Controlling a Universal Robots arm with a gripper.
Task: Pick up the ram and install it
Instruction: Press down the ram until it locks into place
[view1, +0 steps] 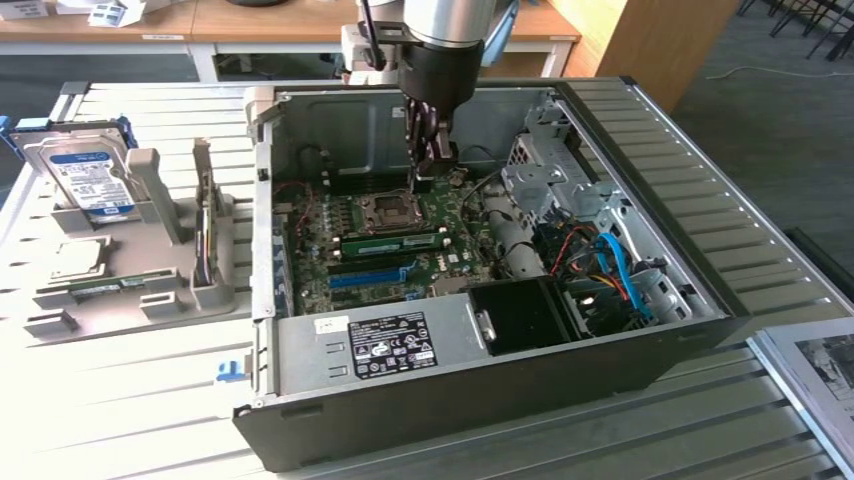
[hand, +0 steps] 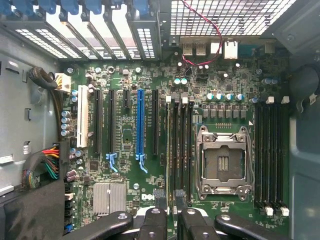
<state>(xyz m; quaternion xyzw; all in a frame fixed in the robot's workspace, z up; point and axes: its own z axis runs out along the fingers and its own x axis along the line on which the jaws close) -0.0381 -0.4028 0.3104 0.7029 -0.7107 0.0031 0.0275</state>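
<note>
The ram (view1: 394, 241) is a long green stick standing on edge in a motherboard slot, just in front of the empty processor socket (view1: 391, 209). In the wrist view I see the ram (hand: 169, 150) edge-on as a thin pale line among the dark slots left of the socket (hand: 222, 160). My gripper (view1: 427, 180) hangs inside the open case above the far part of the board, clear of the stick. Its dark fingers (hand: 160, 202) stand apart, and my gripper (hand: 170, 205) is open with nothing between them.
The black computer case (view1: 467, 390) lies open on a slatted table. At the exterior view's left a grey holder (view1: 134, 290) carries a hard drive (view1: 83, 175), a square silver chip (view1: 78, 258) and a thin upright board (view1: 203, 215). Cables (view1: 607, 265) and a drive cage (view1: 554, 165) crowd the case's right side.
</note>
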